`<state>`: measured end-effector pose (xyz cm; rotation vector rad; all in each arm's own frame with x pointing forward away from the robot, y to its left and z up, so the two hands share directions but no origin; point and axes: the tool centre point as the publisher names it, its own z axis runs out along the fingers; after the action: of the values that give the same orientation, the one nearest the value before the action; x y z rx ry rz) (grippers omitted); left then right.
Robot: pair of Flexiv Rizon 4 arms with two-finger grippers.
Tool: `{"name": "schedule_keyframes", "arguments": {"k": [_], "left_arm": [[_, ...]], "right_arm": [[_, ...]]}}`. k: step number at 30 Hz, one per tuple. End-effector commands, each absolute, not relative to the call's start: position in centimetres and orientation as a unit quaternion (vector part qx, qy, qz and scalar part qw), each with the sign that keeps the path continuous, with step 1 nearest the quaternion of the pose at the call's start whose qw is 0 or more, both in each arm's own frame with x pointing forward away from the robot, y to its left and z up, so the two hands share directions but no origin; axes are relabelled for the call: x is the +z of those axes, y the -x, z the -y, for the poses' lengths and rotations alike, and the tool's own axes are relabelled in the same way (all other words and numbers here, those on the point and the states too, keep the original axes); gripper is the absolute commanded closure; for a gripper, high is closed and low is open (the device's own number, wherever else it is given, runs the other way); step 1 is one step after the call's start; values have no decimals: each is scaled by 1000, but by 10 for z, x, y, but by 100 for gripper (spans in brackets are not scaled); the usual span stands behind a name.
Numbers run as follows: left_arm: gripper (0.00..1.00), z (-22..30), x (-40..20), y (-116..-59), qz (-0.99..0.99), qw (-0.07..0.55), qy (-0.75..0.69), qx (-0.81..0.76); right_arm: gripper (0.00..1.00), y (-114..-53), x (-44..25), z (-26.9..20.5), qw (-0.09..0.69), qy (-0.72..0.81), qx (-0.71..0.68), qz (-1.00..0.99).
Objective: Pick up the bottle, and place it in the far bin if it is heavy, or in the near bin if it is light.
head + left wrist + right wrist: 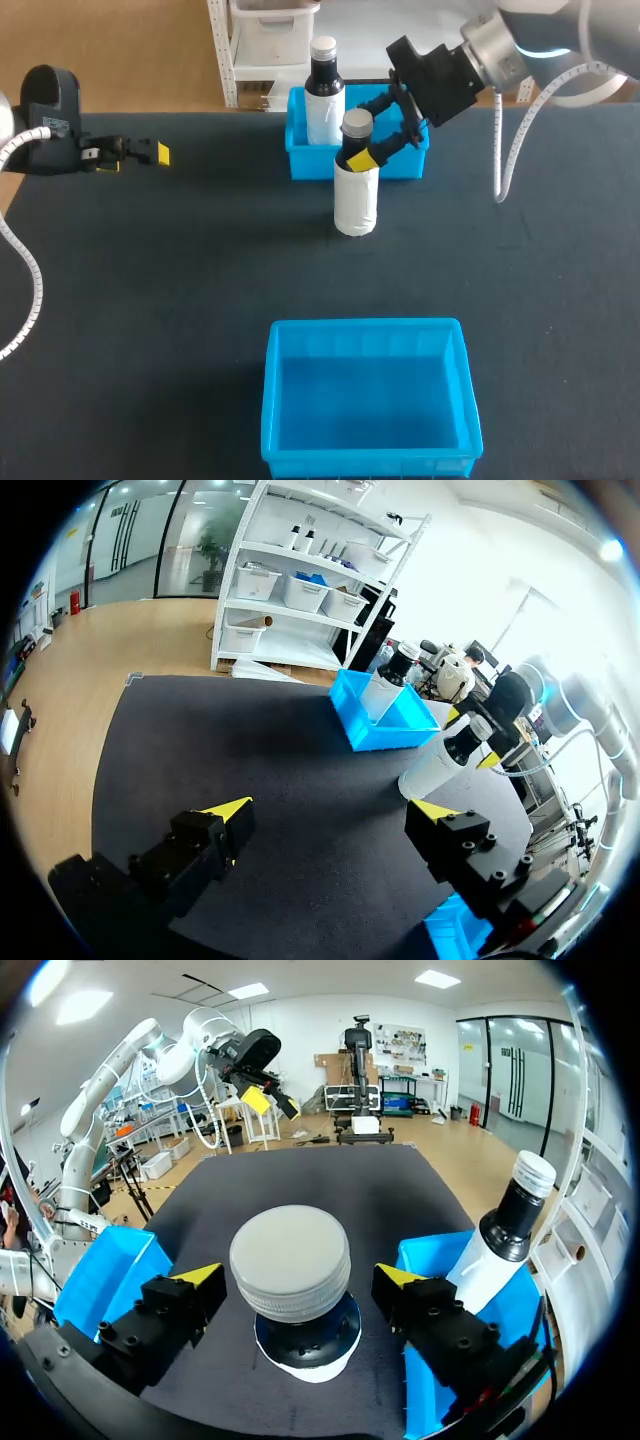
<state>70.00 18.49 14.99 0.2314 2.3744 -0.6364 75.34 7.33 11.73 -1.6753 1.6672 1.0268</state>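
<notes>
A white bottle (355, 195) with a grey cap (291, 1260) stands upright on the dark table, just in front of the far blue bin (410, 166). My right gripper (378, 142) straddles its neck from behind. It is open, with a gap between the cap and each yellow-tipped finger (198, 1278). The near blue bin (365, 326) sits at the table's front edge, with nothing in it. My left gripper (140, 153) hovers open at the far left of the table, holding nothing. From the left wrist view the bottle (436, 764) shows well ahead of the left gripper (330, 815).
A second bottle (324, 92), dark-necked with a white cap, stands upright in the left part of the far bin (522, 1305). It is close beside the right gripper's finger (405, 1282). Bare dark table lies between the two bins.
</notes>
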Motion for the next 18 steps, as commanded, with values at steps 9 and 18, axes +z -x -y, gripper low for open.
{"name": "schedule_keyframes", "arguments": {"k": [9,18], "left_arm": [[0,-185,150,-700,-908,330,-88,-243],[0,-185,150,-700,-908,330,-88,-243]], "right_arm": [[37,-754,116,-74,278,624,385,-620],[54,-752,117,-72,280,624,384,-620]]}}
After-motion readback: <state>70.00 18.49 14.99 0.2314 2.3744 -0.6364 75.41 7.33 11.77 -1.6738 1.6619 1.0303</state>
